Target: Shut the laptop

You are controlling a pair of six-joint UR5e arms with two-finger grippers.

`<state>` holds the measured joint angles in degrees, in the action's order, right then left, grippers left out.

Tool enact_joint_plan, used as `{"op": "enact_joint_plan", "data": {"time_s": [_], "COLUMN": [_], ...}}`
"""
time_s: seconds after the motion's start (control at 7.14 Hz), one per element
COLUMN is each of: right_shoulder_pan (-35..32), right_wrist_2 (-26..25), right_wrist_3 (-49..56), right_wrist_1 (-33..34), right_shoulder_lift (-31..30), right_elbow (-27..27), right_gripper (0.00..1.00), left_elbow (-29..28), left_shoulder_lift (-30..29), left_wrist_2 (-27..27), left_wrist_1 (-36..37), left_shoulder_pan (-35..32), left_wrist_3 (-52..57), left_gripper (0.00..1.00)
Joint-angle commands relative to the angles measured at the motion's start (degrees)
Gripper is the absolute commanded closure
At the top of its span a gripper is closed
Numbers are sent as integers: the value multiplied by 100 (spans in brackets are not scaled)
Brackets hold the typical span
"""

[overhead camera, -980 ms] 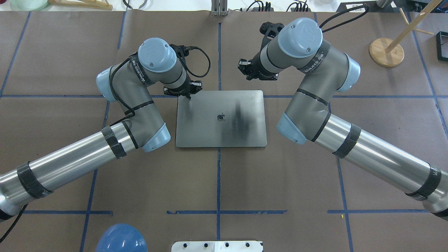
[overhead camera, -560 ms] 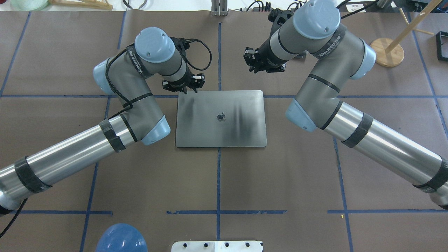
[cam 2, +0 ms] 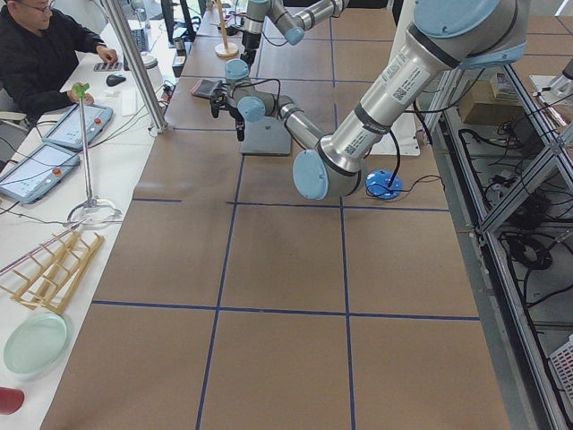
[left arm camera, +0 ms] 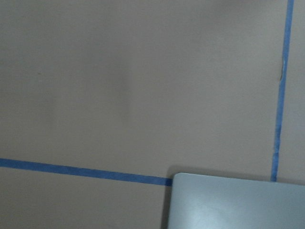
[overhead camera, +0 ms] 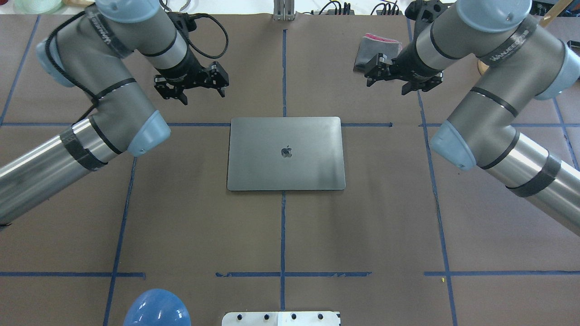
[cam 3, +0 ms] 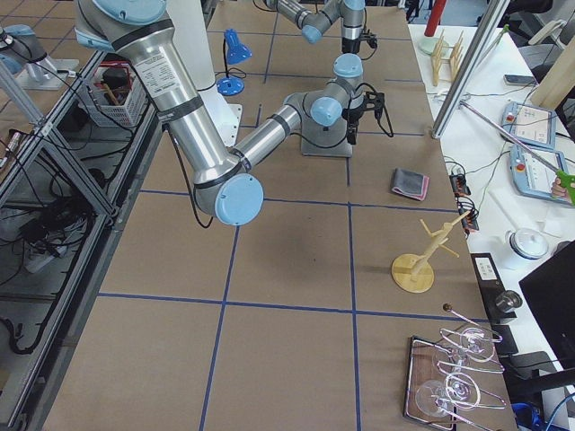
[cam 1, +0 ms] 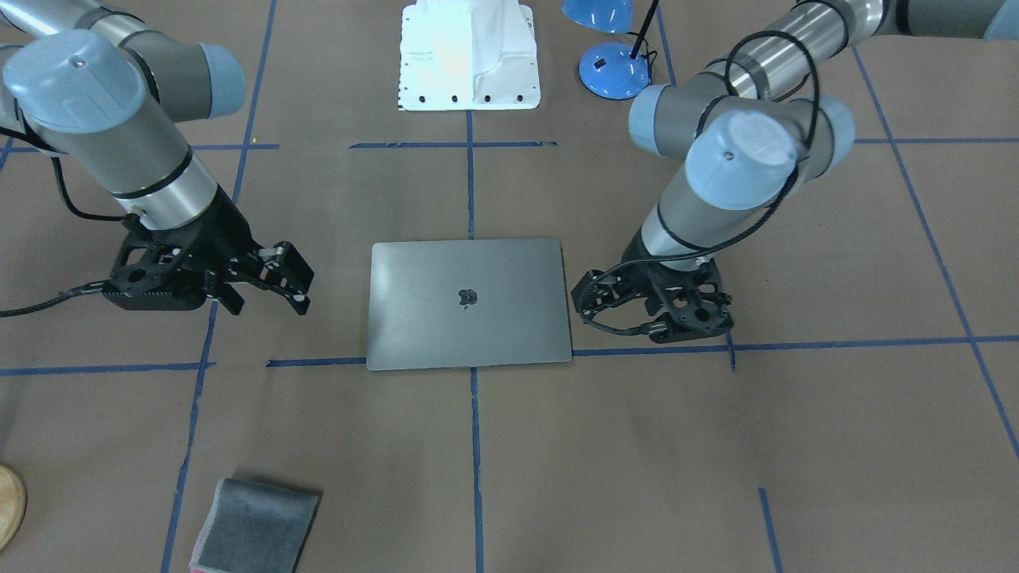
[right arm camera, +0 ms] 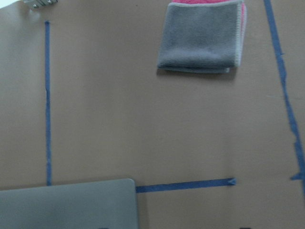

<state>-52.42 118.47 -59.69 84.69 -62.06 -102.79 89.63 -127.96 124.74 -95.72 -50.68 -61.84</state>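
Laptop lies shut and flat at the middle of the counter, lid up with the logo showing and no screen or keys visible. A second ago the left tool had a fingertip on the lid's far left corner; now it is off the lid, pulled back past that corner, jaws spread wide and holding nothing. The right tool has swung out too, further toward the far right, jaws also spread and empty. Neither touches the laptop, so the closing looks done and both arms read as retreating.

Edges: the laptop's far edge runs along the blue tape line, its sides square to the grid. The left wrist view catches only one lid corner at the bottom of the frame, with bare counter around it; the right wrist view shows another corner at lower left. Brown counter shows on all four sides of the laptop. The folded grey cloth sits just beyond the right tool, well apart from the laptop. The blue lamp is at the near edge, far from both tools. Judgement: room to lift away is good, and the cloth is the only thing close to a tool.
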Motion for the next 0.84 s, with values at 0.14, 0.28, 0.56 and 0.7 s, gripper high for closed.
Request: {"op": "enact_joint_plan", "data": {"time_s": [0.14, 0.28, 0.56, 0.7], "right_shoulder_pan": [-1090, -1712, -2829, -3348], "right_wrist_2": [445, 988, 1169, 1274], "right_wrist_3": [2755, 3405, 5352, 6433], "right_wrist_1": [1182, 1190, 1216, 1208], "right_shoulder_lift": [-1565, -1911, -2493, -2669], "right_elbow": [-1259, -1235, -825, -447], "right_gripper": [0, 0, 0, 0], "left_elbow": [1791, 1864, 1673, 1463], "left_shoulder_lift": [1627, 2199, 3159, 3546], "left_wrist_2": [120, 207, 857, 867], "left_wrist_1": [1414, 1407, 1372, 1354], "left_shoulder_pan": [-1080, -1641, -2731, -3163], "left_wrist_3": [2616, 3486, 5367, 6028], "left_gripper": [0, 0, 0, 0]}}
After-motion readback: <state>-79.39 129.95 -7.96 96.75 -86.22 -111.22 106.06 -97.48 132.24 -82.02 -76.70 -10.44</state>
